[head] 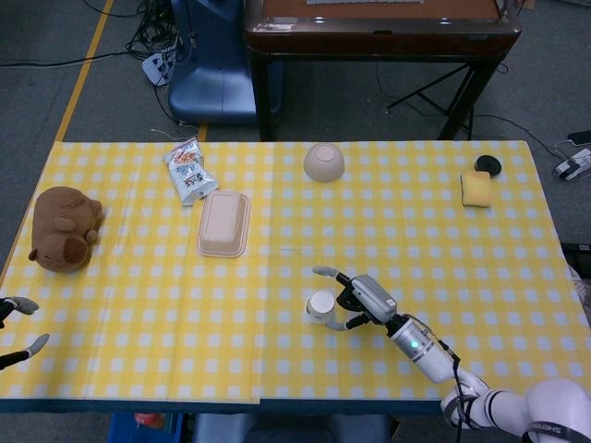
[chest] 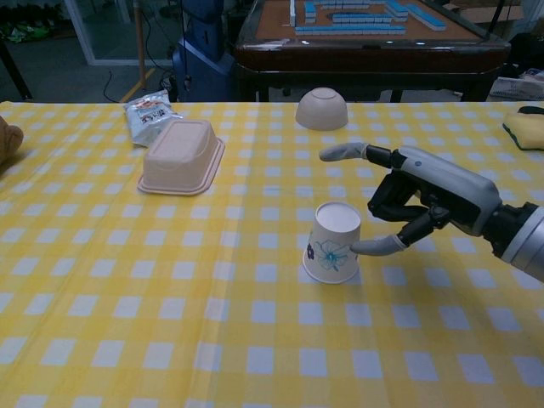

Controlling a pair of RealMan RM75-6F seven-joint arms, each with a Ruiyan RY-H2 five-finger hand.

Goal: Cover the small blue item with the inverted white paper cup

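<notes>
The counter [head: 462, 268] is covered by a yellow-and-white checked cloth that lies flat, with a seam running toward its near edge; around it the floor is grey, and beyond the far edge stand a dark wooden mahjong table [chest: 374, 38] carrying rows of blue tiles and a blue plastic chair with cables beside it. Taking the white paper cup [chest: 333, 242] as the landmark: it stands inverted on the cloth near the counter's front, its flat base up and its wide mouth down, standing level, with a blue bow-like print on its smooth side. The small blue item is not visible in either view. Just right of the cup the right robot hand [chest: 416, 200], grey metal with pale rubbery fingertips, is spread with nothing in it, one finger reaching above and behind the cup and the thumb tip close to or touching the cup's side. Far left of the cup, at the counter's near corner, only the fingertips of the left robot hand [head: 18, 328] show, apart and holding nothing. Behind the cup sits an upturned beige bowl [chest: 321, 109], matte and domed. Behind and left lie an inverted tan pulp tray [chest: 178, 155] and a crinkled snack packet [chest: 149, 115]. Far left rests a brown plush toy [head: 65, 228]; far right-behind lie a yellow sponge [head: 476, 189] and a small black disc [head: 487, 164].
</notes>
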